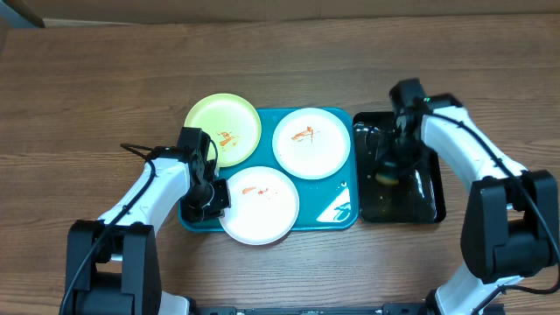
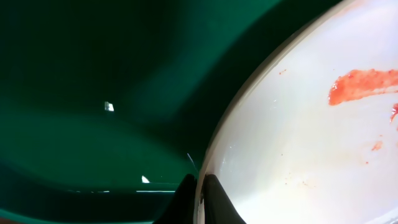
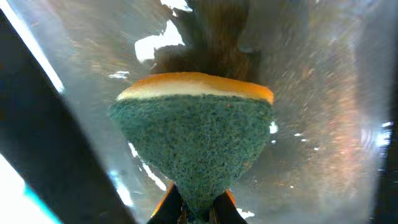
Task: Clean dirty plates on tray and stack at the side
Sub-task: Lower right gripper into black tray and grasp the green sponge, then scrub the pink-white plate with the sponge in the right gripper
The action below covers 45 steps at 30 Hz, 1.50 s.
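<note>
The turquoise tray [image 1: 346, 208] holds three smeared plates: a yellow-green plate [image 1: 219, 118] at its back left, a white plate [image 1: 312, 156] at the back right, and a white plate [image 1: 267, 210] at the front. My left gripper [image 1: 217, 196] is shut on the left rim of the front white plate [image 2: 298, 143], over the tray floor [image 2: 93, 93]. My right gripper [image 1: 392, 166] is shut on a green and yellow sponge [image 3: 193, 137] over the black tray [image 1: 420, 197].
The narrow black tray [image 3: 323, 93] sits right of the turquoise tray and looks wet and glossy. Bare wooden table [image 1: 87, 87] lies to the left, behind and in front of both trays.
</note>
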Motion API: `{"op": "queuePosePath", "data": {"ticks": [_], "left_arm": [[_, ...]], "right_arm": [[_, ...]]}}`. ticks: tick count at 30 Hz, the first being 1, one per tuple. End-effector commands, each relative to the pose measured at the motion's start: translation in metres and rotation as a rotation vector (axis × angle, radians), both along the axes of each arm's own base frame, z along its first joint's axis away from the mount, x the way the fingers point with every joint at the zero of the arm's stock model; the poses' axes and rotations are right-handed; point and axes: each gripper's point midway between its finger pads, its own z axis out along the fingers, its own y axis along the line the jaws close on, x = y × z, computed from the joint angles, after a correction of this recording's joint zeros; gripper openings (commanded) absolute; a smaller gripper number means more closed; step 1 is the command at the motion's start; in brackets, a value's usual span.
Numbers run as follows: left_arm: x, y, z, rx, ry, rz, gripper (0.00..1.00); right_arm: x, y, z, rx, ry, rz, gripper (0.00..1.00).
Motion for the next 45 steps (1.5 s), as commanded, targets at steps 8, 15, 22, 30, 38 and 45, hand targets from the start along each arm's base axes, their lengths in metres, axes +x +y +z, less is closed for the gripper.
{"op": "queuePosePath", "data": {"ticks": [8, 15, 22, 30, 38, 45], "left_arm": [[-0.005, 0.006, -0.006, 0.045, 0.021, 0.01, 0.06], [-0.004, 0.006, -0.006, 0.044, 0.018, 0.01, 0.05], [-0.004, 0.006, -0.006, 0.044, 0.017, 0.01, 0.04], [-0.002, 0.005, -0.006, 0.043, 0.011, 0.01, 0.04], [0.002, 0.0, -0.006, 0.01, -0.005, 0.013, 0.04], [0.003, -0.001, -0.006, 0.007, -0.007, 0.013, 0.04]], "right_arm": [[-0.012, -0.005, -0.018, -0.01, 0.003, 0.004, 0.04], [-0.017, -0.006, -0.044, -0.005, -0.026, 0.003, 0.04], [0.009, -0.002, 0.009, -0.001, -0.053, 0.003, 0.04], [0.015, 0.035, 0.067, 0.162, -0.076, 0.099, 0.04], [-0.015, 0.128, 0.083, 0.439, -0.074, 0.429, 0.04], [-0.022, 0.196, 0.079, 0.371, -0.173, 0.523, 0.04]]}}
